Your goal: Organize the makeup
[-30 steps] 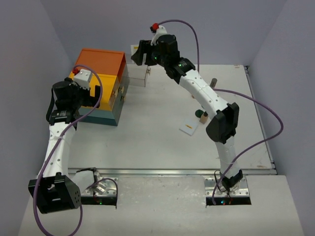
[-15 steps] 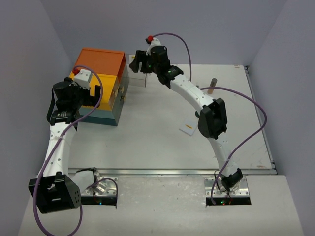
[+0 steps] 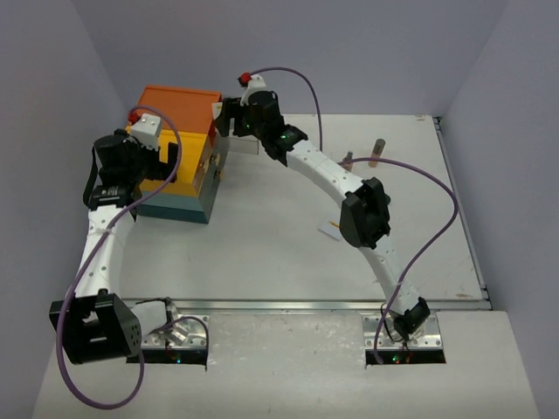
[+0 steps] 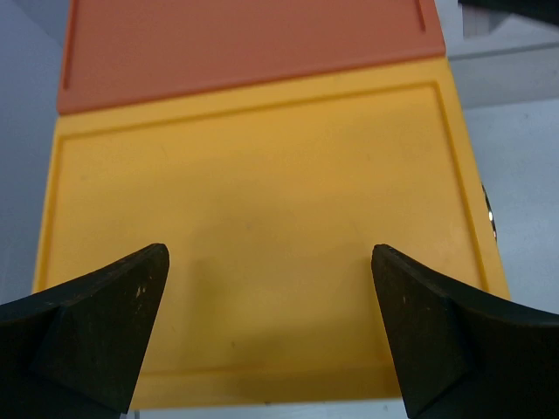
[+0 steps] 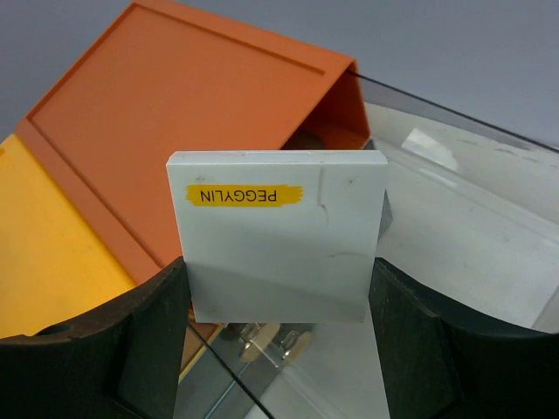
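A flat white square packet (image 5: 279, 236) with a yellow label stands upright between the fingers of my right gripper (image 5: 278, 279), which is shut on its two side edges. It hangs by the orange top tier of the drawer box (image 5: 175, 113), above a clear pulled-out drawer (image 5: 437, 109). In the top view the right gripper (image 3: 224, 118) is at the box's back right corner. My left gripper (image 4: 271, 288) is wide open with nothing between its fingers, over the yellow tier (image 4: 262, 175). Another white packet (image 3: 330, 230) lies mid-table, half under the right arm. A tan bottle (image 3: 377, 150) stands at the back right.
The orange, yellow and teal drawer box (image 3: 179, 109) stands at the back left, with metal latches (image 3: 216, 166) on its right side. A small dark item (image 3: 348, 159) sits beside the right arm's forearm. The right arm's purple cable (image 3: 437, 188) loops over the right side of the table.
The right arm has moved down and a little left with the white packet, from just right of the box's top tier to it. The left gripper has shifted slightly back over the box.
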Motion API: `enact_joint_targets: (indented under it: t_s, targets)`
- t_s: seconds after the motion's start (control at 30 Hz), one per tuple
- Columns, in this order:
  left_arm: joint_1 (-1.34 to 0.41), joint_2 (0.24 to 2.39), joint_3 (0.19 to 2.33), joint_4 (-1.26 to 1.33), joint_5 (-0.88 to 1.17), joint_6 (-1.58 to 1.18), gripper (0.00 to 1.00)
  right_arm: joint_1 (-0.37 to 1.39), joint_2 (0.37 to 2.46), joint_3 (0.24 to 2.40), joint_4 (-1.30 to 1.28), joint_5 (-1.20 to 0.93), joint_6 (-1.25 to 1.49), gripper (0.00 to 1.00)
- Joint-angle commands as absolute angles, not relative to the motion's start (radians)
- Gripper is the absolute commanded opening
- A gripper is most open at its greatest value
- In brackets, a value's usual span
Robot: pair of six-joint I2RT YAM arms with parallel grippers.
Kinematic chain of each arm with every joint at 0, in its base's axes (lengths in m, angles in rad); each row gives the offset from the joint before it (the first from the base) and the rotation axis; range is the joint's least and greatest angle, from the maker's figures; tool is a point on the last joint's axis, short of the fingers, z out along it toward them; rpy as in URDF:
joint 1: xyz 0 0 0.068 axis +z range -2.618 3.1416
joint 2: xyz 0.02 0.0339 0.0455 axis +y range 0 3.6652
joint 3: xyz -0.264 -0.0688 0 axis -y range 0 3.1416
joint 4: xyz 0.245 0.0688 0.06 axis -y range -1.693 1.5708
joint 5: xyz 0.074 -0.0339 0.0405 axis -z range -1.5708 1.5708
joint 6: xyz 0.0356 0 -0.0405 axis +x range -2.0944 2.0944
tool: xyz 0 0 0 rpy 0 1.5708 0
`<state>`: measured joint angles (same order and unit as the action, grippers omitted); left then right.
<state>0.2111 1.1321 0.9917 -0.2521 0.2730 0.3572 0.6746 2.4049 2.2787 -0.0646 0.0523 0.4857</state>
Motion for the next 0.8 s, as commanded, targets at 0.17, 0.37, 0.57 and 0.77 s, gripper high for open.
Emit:
enact_joint_targets:
  t_s: [0.17,0.37,0.57,0.77]
  targets:
    - [0.217,1.480,1.433,-0.174,0.291,0.188,1.00,0.686,2.408,2.321,0.029,0.121,0.430,0.37]
    - [0.193,1.707,1.617,-0.181,0.114,0.211,1.00,0.685,2.420,2.328,0.044,0.149,0.416,0.37]
    - [0.184,1.783,1.636,-0.189,0.028,0.241,1.00,0.688,2.426,2.335,0.063,0.165,0.340,0.37]
    - [0.183,1.791,1.588,-0.165,0.026,0.243,1.00,0.689,2.420,2.333,0.052,0.215,0.226,0.43]
